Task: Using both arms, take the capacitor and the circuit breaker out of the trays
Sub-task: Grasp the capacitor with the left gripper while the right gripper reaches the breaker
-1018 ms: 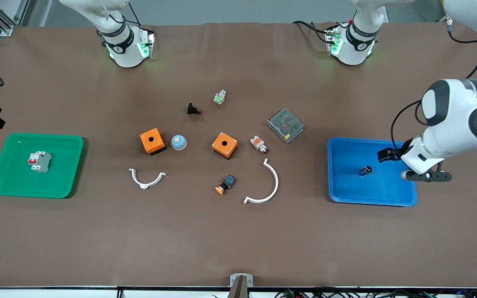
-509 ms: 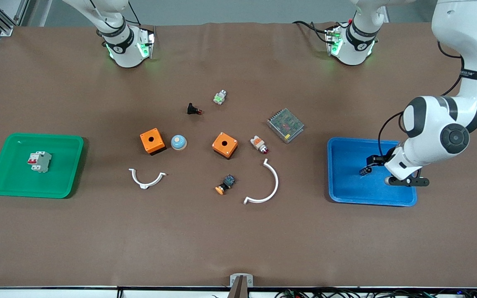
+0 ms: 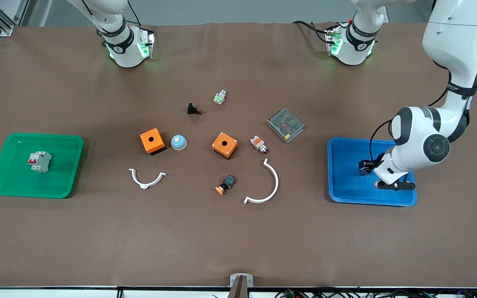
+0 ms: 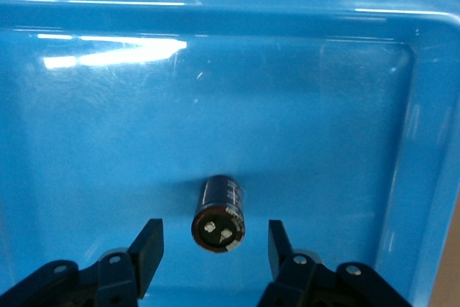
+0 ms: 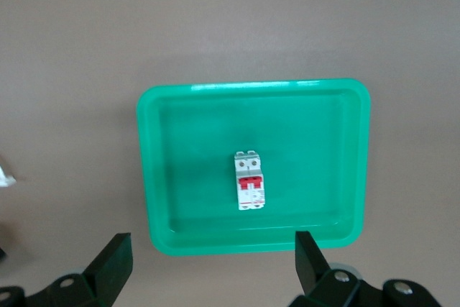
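The capacitor (image 4: 219, 213), a short dark cylinder, stands upright in the blue tray (image 4: 108, 141) at the left arm's end of the table. My left gripper (image 4: 213, 249) is low in that tray (image 3: 346, 186), open, one finger on each side of the capacitor with a gap on both sides. The hand hides most of the capacitor in the front view. The grey breaker (image 3: 39, 161) with red levers lies in the green tray (image 3: 15, 178). My right gripper (image 5: 212, 260) hangs high by that tray's edge, open wide and holding nothing, with the breaker (image 5: 249, 181) below it; the front view shows only part of it.
The middle of the table holds two orange boxes (image 3: 152, 141) (image 3: 225, 145), a blue dome (image 3: 178, 142), two white curved pieces (image 3: 146, 179) (image 3: 265, 186), a metal mesh unit (image 3: 285, 124) and several small parts.
The left gripper came down over the capacitor in the blue tray, and its fingers drew closer together. The right gripper came down toward the green tray.
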`<control>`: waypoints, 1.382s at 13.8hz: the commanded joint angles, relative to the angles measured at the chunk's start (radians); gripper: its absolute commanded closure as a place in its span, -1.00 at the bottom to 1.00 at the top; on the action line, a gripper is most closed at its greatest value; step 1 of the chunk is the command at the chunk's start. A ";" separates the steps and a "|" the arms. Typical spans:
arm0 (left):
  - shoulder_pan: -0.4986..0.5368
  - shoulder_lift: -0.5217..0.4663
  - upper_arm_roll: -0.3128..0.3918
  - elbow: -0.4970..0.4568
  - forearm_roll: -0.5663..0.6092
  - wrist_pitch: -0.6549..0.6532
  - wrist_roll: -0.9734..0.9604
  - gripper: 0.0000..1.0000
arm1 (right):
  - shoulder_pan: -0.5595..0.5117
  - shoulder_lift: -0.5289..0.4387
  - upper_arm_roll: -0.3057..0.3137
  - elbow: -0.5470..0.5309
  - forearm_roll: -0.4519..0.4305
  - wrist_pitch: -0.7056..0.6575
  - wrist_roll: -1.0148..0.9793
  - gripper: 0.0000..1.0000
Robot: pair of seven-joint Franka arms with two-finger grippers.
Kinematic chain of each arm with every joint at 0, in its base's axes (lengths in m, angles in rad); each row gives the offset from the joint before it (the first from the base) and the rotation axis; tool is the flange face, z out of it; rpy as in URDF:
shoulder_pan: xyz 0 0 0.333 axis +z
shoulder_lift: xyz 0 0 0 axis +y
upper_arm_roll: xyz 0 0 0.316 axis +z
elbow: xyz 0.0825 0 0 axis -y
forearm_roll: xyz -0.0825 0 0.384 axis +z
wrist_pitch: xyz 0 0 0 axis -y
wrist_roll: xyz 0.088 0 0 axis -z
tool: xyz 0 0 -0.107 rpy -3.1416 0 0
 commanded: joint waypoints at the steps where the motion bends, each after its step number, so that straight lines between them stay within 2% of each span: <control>1: -0.002 0.021 -0.001 -0.001 0.008 0.040 -0.026 -0.26 | -0.049 0.015 0.019 -0.060 -0.019 0.048 -0.104 -1.00; 4: -0.002 0.038 -0.001 -0.001 0.008 0.065 -0.026 -0.14 | -0.069 0.013 0.019 -0.160 -0.011 0.117 -0.107 -1.00; 6: -0.001 0.038 -0.001 -0.003 0.008 0.065 -0.026 0.21 | -0.072 0.010 0.019 -0.230 -0.010 0.189 -0.107 -1.00; 8: -0.002 0.035 -0.001 -0.003 0.008 0.063 -0.026 0.68 | -0.078 0.010 0.019 -0.273 -0.006 0.235 -0.108 -1.00; 9: -0.002 0.028 -0.001 -0.003 0.008 0.057 -0.026 0.85 | -0.078 0.010 0.019 -0.295 -0.006 0.265 -0.107 -1.00; 10: -0.002 0.017 -0.002 -0.001 0.008 0.048 -0.026 0.92 | -0.078 0.010 0.019 -0.321 -0.006 0.314 -0.107 -1.00; 13: -0.027 -0.063 -0.011 0.002 0.009 -0.022 -0.024 0.92 | -0.081 0.025 0.019 -0.344 -0.006 0.391 -0.105 -1.00; 16: -0.028 -0.142 -0.066 0.008 0.008 -0.081 -0.037 0.94 | -0.112 0.047 0.020 -0.402 -0.003 0.486 -0.099 -1.00; 19: -0.031 -0.160 -0.169 0.049 0.009 -0.113 -0.190 0.96 | -0.118 0.062 0.019 -0.441 0.001 0.545 -0.098 -0.99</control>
